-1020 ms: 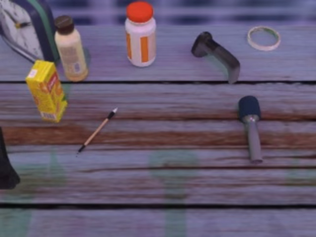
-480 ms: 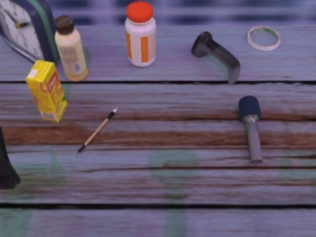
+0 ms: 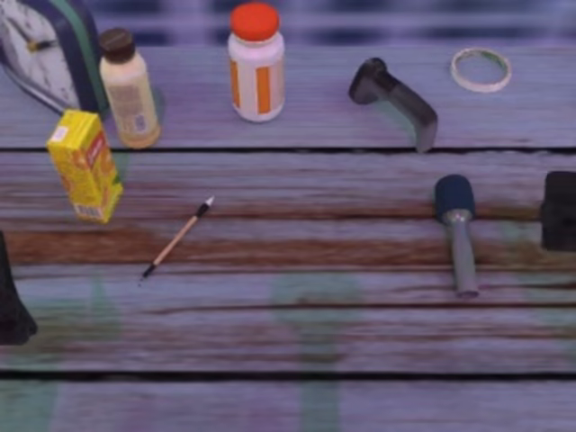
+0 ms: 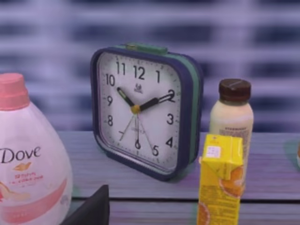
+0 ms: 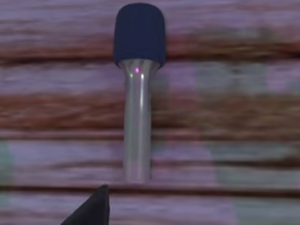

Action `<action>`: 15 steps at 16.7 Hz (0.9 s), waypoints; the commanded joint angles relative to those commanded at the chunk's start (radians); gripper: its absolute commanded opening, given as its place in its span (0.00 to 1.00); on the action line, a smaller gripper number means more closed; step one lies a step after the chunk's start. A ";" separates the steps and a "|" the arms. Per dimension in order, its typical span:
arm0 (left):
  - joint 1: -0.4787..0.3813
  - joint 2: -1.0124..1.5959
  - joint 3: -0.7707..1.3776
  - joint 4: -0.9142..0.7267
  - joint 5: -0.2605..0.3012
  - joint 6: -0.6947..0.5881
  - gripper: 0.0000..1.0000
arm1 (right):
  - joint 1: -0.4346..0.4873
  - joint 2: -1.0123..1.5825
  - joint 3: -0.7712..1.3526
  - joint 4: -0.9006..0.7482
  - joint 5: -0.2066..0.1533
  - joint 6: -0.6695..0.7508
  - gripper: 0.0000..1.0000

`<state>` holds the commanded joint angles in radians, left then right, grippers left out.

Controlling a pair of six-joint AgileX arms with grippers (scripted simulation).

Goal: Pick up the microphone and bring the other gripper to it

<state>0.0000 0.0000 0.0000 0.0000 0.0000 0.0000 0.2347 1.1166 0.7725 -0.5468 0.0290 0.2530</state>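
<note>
The microphone (image 3: 455, 232) lies flat on the wooden table right of centre, its dark blue head toward the back and its grey shaft toward the front. In the right wrist view the microphone (image 5: 138, 93) lies full length just ahead of my right gripper (image 5: 91, 210), apart from it. My right gripper (image 3: 560, 211) shows as a black block at the top view's right edge, to the right of the microphone's head. My left gripper (image 3: 11, 310) sits at the far left edge, well away from the microphone.
Along the back stand a clock (image 3: 40, 49), a cream bottle (image 3: 129, 88), a white bottle with an orange cap (image 3: 256, 63), a dark grey L-shaped tool (image 3: 396, 99) and a tape ring (image 3: 481, 69). A yellow carton (image 3: 84, 165) and a brush (image 3: 177, 238) are at the left. A pink Dove bottle (image 4: 28, 159) shows beside the clock.
My right arm has come into the top view at the right edge, moving in toward the microphone. Everything on the table is where it was.
</note>
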 joint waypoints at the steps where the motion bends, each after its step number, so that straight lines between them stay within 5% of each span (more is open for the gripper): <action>1: 0.000 0.000 0.000 0.000 0.000 0.000 1.00 | 0.020 0.106 0.065 -0.048 0.002 0.022 1.00; 8: 0.000 0.000 0.000 0.000 0.000 0.000 1.00 | 0.134 0.648 0.443 -0.305 0.013 0.145 1.00; 15: 0.000 0.000 0.000 0.000 0.000 0.000 1.00 | 0.165 0.776 0.551 -0.365 0.015 0.178 1.00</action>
<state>0.0000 0.0000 0.0000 0.0000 0.0000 0.0000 0.3993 1.8931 1.3238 -0.9121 0.0445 0.4313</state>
